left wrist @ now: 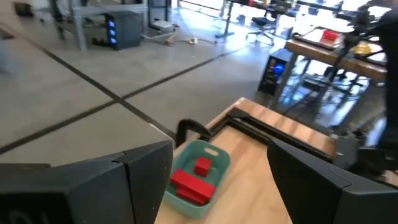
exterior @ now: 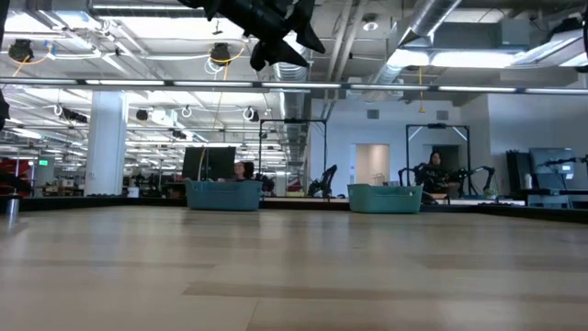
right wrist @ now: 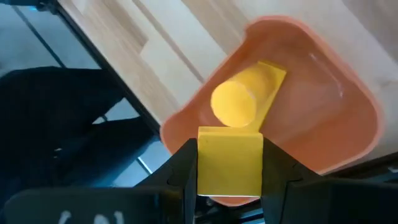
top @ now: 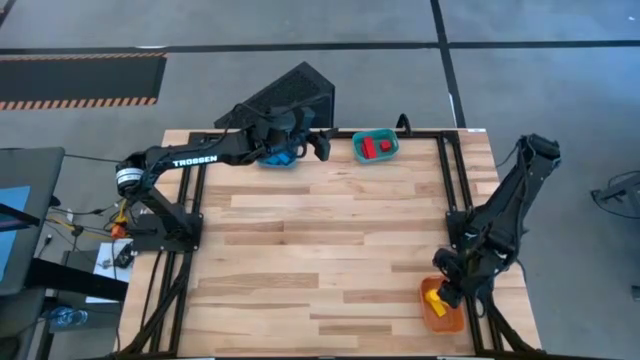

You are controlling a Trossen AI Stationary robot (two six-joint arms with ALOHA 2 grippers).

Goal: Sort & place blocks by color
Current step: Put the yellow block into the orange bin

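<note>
1. My right claw (right wrist: 229, 163) is clamped on a flat yellow plastic block (right wrist: 229, 163), held just above the orange plastic bin (right wrist: 336, 99) at the wooden worktop's (top: 320, 260) near right corner.
2. A yellow cylinder block (right wrist: 235, 102) already lies inside.
3. I judge that releasing this near the rim could drop the block off the worktop.
4. My left claw (top: 300, 142) is held high and nearly level with fingers apart, between the blue and teal bins; red blocks (left wrist: 194, 180) sit in the teal bin (left wrist: 199, 177).
</note>
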